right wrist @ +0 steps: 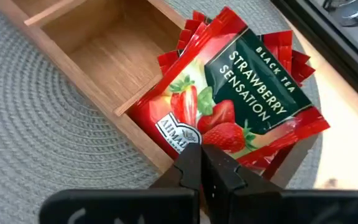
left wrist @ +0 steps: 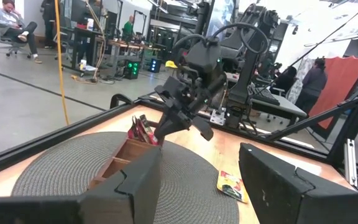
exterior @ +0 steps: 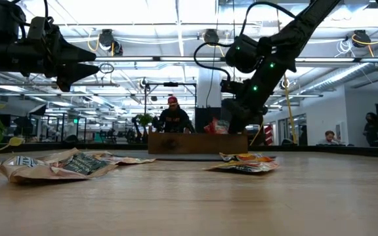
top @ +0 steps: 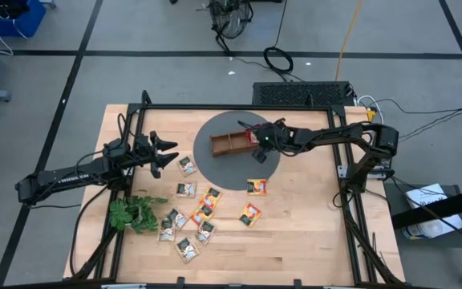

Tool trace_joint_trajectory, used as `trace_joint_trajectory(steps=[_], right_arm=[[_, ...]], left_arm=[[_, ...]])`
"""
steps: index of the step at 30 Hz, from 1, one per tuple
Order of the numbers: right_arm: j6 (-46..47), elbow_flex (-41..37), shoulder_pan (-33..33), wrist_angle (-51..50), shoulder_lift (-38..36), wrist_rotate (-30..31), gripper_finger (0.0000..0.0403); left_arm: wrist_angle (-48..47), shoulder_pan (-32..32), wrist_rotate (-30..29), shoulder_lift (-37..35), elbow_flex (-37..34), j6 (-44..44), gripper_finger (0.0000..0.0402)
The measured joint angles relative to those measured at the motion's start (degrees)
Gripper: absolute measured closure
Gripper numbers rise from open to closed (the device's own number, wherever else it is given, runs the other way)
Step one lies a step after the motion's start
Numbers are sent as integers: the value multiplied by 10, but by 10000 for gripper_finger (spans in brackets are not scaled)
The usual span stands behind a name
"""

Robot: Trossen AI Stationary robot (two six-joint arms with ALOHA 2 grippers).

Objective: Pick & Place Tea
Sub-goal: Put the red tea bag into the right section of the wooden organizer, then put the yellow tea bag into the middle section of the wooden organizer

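On the wooden table (top: 295, 233), a round grey mat (top: 215, 164) is laid under the tray (top: 229, 143). Red tea sachets (right wrist: 235, 99) are stacked in its end compartment, below the closed right gripper (right wrist: 202, 163); others (top: 191, 217) are scattered. The left gripper (top: 171, 156) is held apart, empty. Behind, an office with people is seen.

You get bright, even light from the ceiling strips (exterior: 176, 16) that glare white across the top of the low view, leaving both arms there as dark silhouettes. From above, the wooden table (top: 295, 233) is evenly lit, with only soft, short shadows under the arms. In the low view the near tabletop and the closest sachets (exterior: 58, 164) are blurred. The right wrist view is sharp on the red sachet (right wrist: 241, 99), its foil slightly shiny, while the near fingers (right wrist: 194, 168) are soft.
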Motion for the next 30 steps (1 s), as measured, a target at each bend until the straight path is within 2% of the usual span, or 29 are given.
trace_joint_trajectory(steps=[12, 23, 26, 30], right_arm=[[4, -1, 48, -9, -41, 28, 403], [18, -1, 82, -8, -46, 43, 403], [26, -1, 104, -4, -56, 38, 403], [43, -1, 145, -2, -69, -8, 403]], left_arm=[[0, 0, 0, 0, 0, 0, 188], [0, 0, 0, 0, 0, 0, 188], [0, 0, 0, 0, 0, 0, 188], [0, 0, 0, 0, 0, 0, 188]])
